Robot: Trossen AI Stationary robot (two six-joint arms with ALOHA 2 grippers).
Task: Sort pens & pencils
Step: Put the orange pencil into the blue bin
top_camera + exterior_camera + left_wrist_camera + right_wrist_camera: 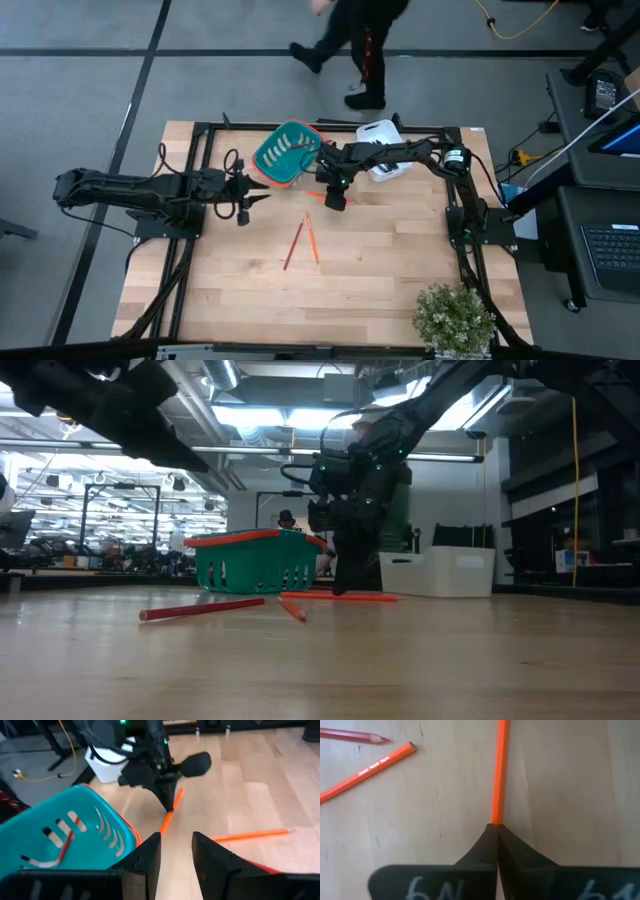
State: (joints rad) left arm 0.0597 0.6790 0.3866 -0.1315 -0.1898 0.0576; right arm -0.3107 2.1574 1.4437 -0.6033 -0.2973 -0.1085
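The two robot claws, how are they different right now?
The right gripper is shut and empty over an orange pencil; the left gripper is open and holds nothing. The right one is down at the table; the left one hovers beside the teal basket. Both have dark fingers.

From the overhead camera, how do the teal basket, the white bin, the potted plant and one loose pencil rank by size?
1. Potted plant and teal basket: look about alike, so not ranked.
2. White bin: smaller, partly hidden by the right arm.
3. Red pencil: thinnest by far.
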